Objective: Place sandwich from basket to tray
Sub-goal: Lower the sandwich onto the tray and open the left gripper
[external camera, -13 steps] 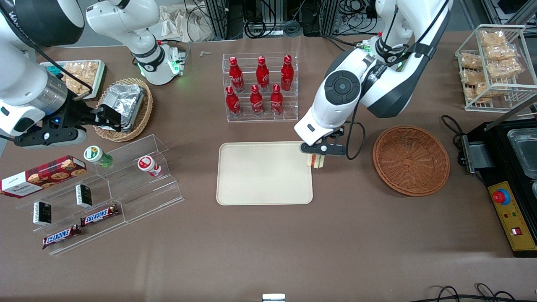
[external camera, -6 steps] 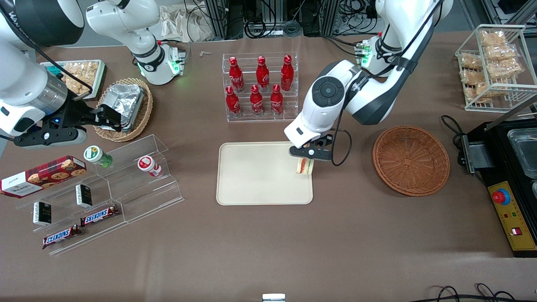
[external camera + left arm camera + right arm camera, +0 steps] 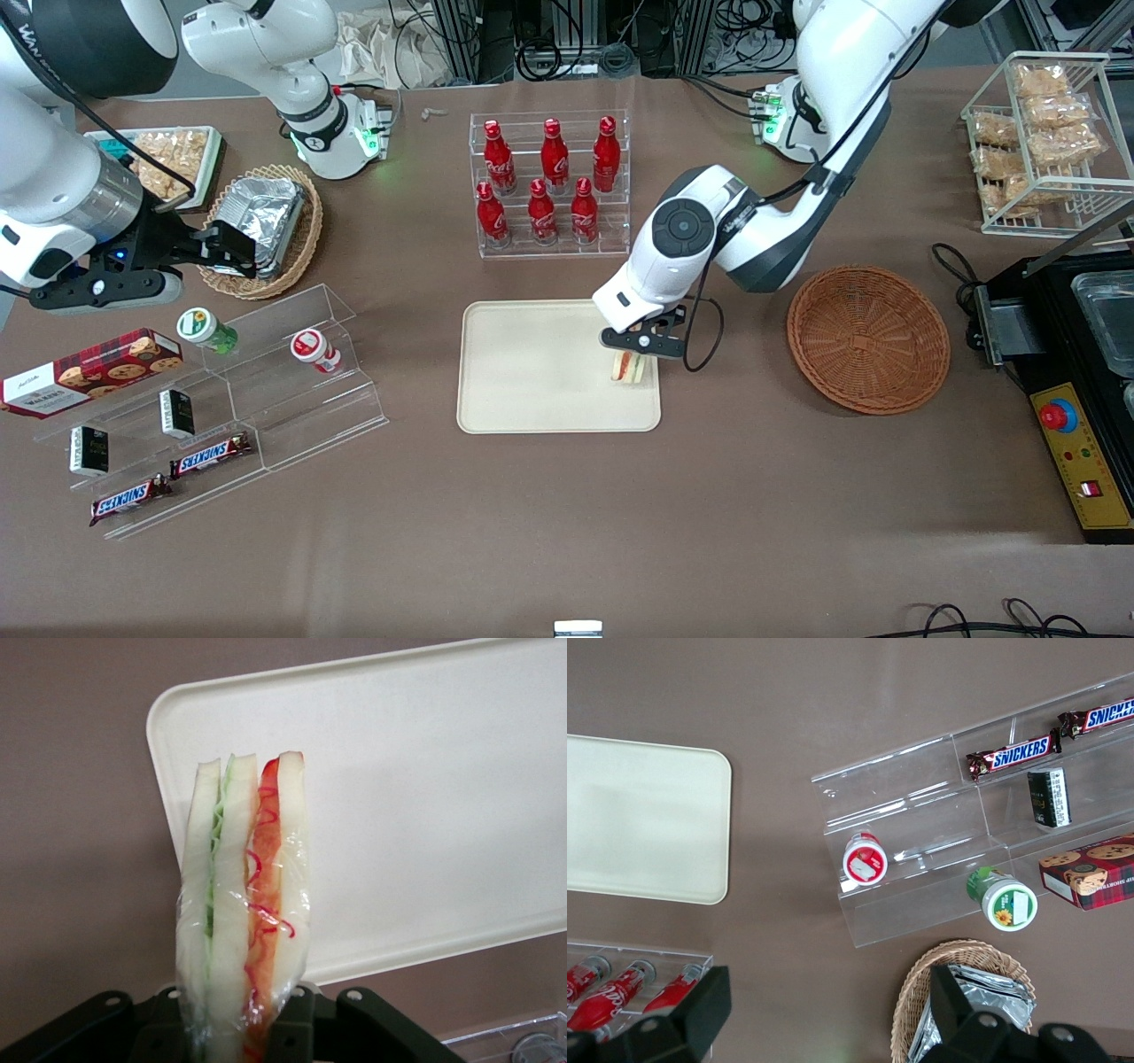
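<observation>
On my table (image 3: 567, 532), 6 red bottles (image 3: 541, 211) fill a clear rack (image 3: 620, 182) at the frame's top centre, just above my claw (image 3: 633, 359). Toward the parked arm's end, 2 Snickers bars (image 3: 211, 456) and a cookie box (image 3: 89, 370) sit on a stepped acrylic rack (image 3: 301, 416).

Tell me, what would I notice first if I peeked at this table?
Probably the gripper shut on the sandwich, holding it over the tray near the edge closest to the basket, which has nothing in it. Next, the six red bottles in a clear rack, farther from the front camera than the tray.
</observation>
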Tool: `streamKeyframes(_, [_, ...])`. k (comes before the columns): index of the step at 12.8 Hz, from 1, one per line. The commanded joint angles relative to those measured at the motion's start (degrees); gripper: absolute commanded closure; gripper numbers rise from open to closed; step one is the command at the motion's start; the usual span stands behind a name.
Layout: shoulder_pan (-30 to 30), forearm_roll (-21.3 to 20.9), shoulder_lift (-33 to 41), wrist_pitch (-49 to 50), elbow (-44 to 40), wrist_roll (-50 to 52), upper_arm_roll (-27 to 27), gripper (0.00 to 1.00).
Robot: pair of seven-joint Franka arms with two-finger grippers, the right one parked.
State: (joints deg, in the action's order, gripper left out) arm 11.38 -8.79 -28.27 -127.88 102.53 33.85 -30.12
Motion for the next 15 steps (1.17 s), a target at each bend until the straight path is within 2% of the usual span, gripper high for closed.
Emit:
streamKeyframes(1, [0.6, -3.8, -3.5, -2.1, -0.6, 1.7, 0.2, 1.00])
streamKeyframes(5, [0.6, -11.2, -7.5, -3.2, -1.9, 10.3, 0.2, 1.00])
streamKeyframes(14, [0.6, -12.7, -11.9, -9.1, -4.0, 13.3, 0.2, 0.98])
streamKeyframes(15, [0.6, -12.8, -12.4, -9.1, -4.2, 13.2, 0.2, 0.64])
